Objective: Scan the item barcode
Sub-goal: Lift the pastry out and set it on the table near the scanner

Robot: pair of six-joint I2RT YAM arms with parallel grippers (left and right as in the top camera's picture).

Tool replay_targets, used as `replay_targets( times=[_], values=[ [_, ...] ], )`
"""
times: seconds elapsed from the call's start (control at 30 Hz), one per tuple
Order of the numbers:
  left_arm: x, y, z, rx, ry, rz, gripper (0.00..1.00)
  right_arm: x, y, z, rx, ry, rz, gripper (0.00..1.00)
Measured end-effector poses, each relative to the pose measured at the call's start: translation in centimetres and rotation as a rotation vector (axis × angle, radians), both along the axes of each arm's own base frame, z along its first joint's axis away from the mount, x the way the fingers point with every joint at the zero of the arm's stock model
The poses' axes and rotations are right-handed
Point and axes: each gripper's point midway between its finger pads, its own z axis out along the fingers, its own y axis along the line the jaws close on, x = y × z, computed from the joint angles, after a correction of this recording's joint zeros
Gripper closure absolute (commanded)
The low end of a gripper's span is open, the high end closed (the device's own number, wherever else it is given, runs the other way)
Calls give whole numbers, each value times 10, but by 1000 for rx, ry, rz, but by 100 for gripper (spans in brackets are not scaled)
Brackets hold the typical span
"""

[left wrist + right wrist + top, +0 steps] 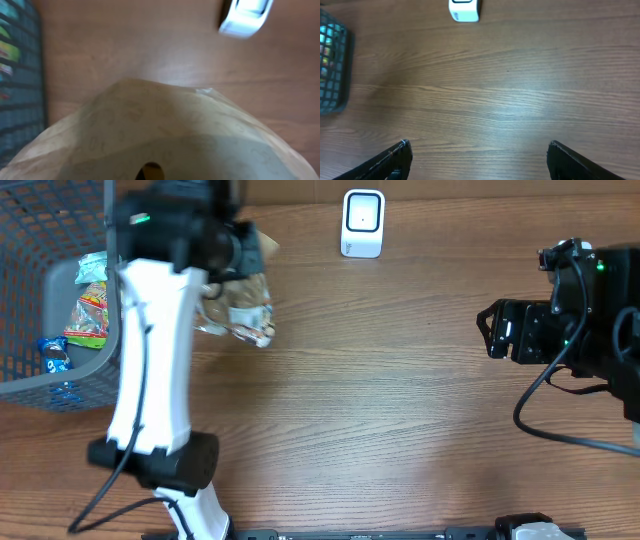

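Item: bag [240, 310], clear film body with a tan papery top; reads as light, soft, crinkly and probably slippery.
Hold point: the tan top edge is best, I judge, since the film would buckle under a squeeze.
Left pincer [243, 252]: clenched on the bag's top; its fingers are hidden in the wrist view behind the bag [175, 130].
Bag position: left of the scanner [362, 223] and a little nearer the robot, between scanner and basket [30, 370].
Right pincer [479, 150]: released, jaws wide, over bare worktop [520, 90], well right of the scanner.
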Motion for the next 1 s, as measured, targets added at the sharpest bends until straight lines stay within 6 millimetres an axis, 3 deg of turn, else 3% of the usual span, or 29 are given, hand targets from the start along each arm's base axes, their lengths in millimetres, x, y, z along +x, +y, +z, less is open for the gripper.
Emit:
replay_targets(
  times=[0.13, 0.27, 0.37, 0.5, 0.63, 0.87, 1.0],
  values=[
    [14, -15, -65, 36, 118, -16, 96, 1, -2, -8, -10, 38, -13, 13],
    [19, -16, -124, 55, 215, -3, 96, 0, -3, -18, -19, 91, -15, 13],
    [17, -15, -166, 68, 284, -1, 96, -1, -4, -25, -30, 127, -19, 13],
    [5, -14, -206, 77, 372, -4, 96, 1, -5, -28, -39, 135, -24, 13],
    [-7, -13, -224, 81, 426, -6, 96, 1, -6, -28, -41, 135, -25, 12],
    [-5, -14, -224, 73, 419, -10, 95, 1, -6, -28, -43, 135, -27, 12],
    [-6, -17, -207, 62, 425, -26, 79, 2, -6, -28, -43, 134, -27, 12]
  ],
)
